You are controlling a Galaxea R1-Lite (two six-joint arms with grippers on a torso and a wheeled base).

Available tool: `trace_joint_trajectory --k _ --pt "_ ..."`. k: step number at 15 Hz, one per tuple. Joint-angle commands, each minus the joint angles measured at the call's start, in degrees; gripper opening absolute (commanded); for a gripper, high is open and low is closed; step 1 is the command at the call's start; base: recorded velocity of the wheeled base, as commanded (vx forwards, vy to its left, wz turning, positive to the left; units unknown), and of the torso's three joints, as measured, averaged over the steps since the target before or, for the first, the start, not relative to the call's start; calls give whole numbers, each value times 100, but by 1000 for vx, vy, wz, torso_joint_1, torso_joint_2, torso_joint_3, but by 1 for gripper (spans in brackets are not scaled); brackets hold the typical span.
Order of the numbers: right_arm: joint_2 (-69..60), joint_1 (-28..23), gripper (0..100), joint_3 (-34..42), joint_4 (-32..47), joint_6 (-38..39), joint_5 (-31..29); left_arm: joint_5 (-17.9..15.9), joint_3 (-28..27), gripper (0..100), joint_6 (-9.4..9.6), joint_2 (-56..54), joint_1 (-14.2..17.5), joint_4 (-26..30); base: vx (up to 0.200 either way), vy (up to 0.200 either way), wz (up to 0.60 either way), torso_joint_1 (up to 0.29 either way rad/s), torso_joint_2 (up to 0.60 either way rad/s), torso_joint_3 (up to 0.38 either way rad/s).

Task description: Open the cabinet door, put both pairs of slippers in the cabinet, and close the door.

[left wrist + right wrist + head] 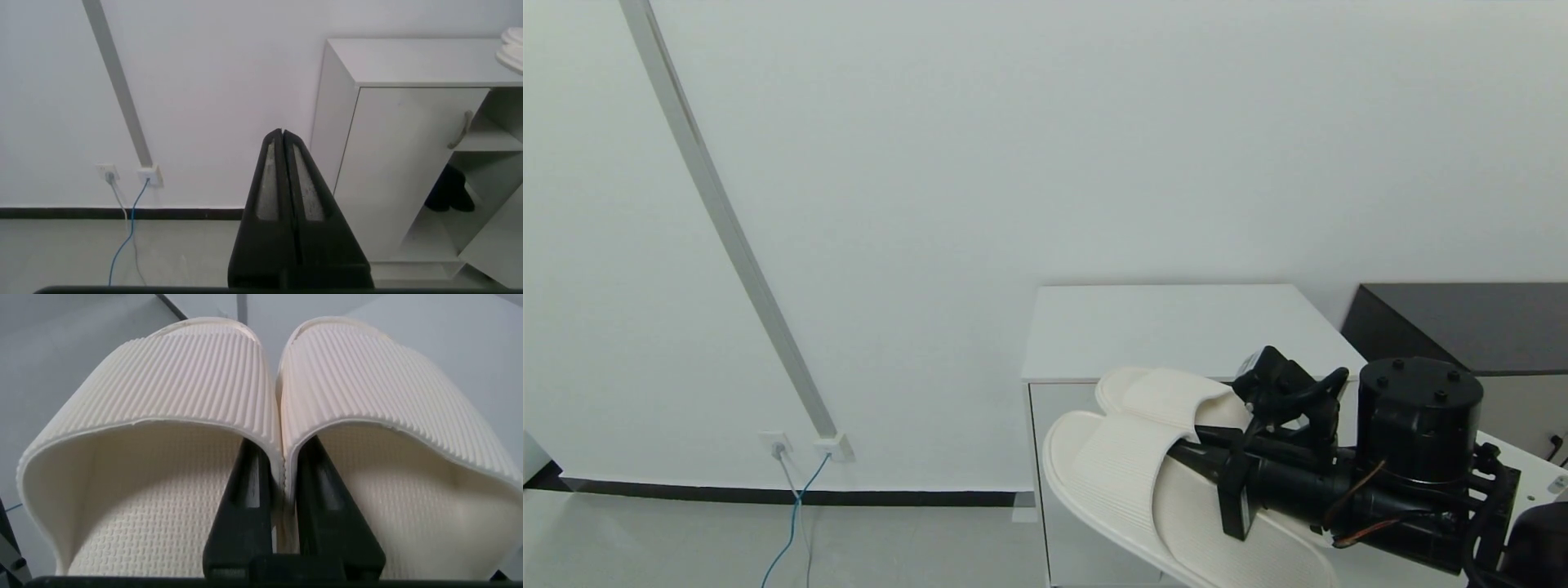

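Gripping a pair of white slippers (1127, 465) in the right gripper (282, 490), one jaw tucked inside each slipper and the two touching inner walls pinched between. Lying side by side, long axes running straight out from the jaws, toes farthest ahead, heels back beside the wrist. Hanging raised on the near side of the white cabinet (1176, 327), toes about level with its top edge, as far as can be told. Showing the left gripper (283, 155) with jaws pressed together on nothing, the cabinet's open shelves (494, 140) ahead of those jaws and off to one side. Probably calls for lowering the right arm and sliding the pair toes-first onto a shelf.
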Motion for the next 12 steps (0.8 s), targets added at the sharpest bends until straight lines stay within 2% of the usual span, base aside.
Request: trace_joint_trajectory --k 1,12 --pt "23 19 0 4 -2 -1 4 1 1 0 -1 7 2 0 0 -200 0 2 -2 2" --pt "14 27 0 30 7 -1 4 -25 1 0 -1 7 2 0 0 -200 0 2 2 2"
